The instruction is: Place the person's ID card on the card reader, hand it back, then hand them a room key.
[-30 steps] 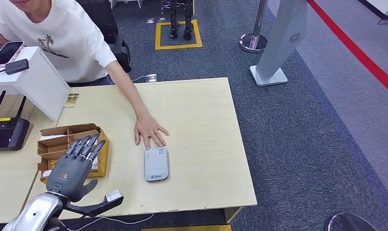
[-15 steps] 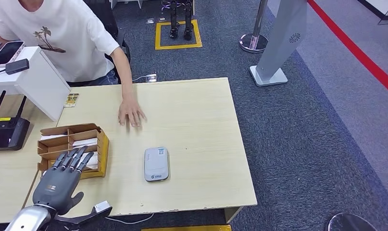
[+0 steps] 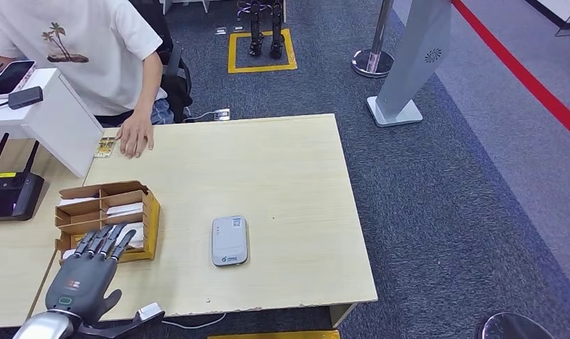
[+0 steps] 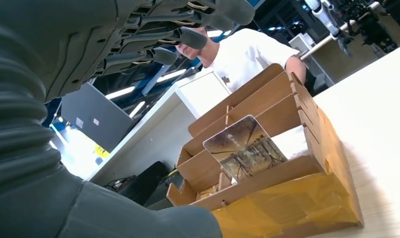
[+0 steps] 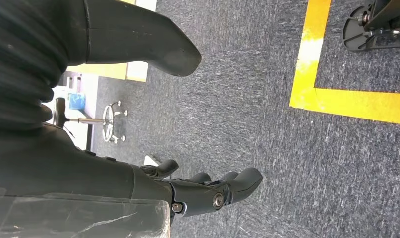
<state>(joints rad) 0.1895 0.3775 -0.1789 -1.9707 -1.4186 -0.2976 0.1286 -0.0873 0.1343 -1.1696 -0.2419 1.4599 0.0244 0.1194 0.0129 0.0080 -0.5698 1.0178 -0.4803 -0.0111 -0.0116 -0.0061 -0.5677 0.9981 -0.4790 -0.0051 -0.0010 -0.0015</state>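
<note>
Since the earlier frames, our left hand [image 3: 84, 277] had drawn back toward the lower left of the head view, and the person's hand [image 3: 135, 135] had pulled away from the middle of the desk [image 3: 296, 176] to its upper left corner. Our fingers [image 3: 105, 240] lay stretched and slightly apart, holding nothing, their tips at the near edge of the cardboard card box [image 3: 105, 212]. We judged that the hand hovered there because the box holds the room key cards; in the left wrist view one printed card [image 4: 245, 148] stood tilted in a near compartment, with the fingers above it and not touching.

Our right hand [image 5: 207, 191] hung over grey carpet with its fingers open and extended, and it held nothing.

Outward from the box, the white card reader [image 3: 229, 241] lay near the centre of the desk with nothing on top of it. At the upper left the person's hand rested beside a small card [image 3: 104, 147] at the desk edge; whether this was the ID card we could not tell. If it was, the reading and return looked finished, and handing over a room key was the step left.

A black router [image 3: 12, 192] sat at the far left.
</note>
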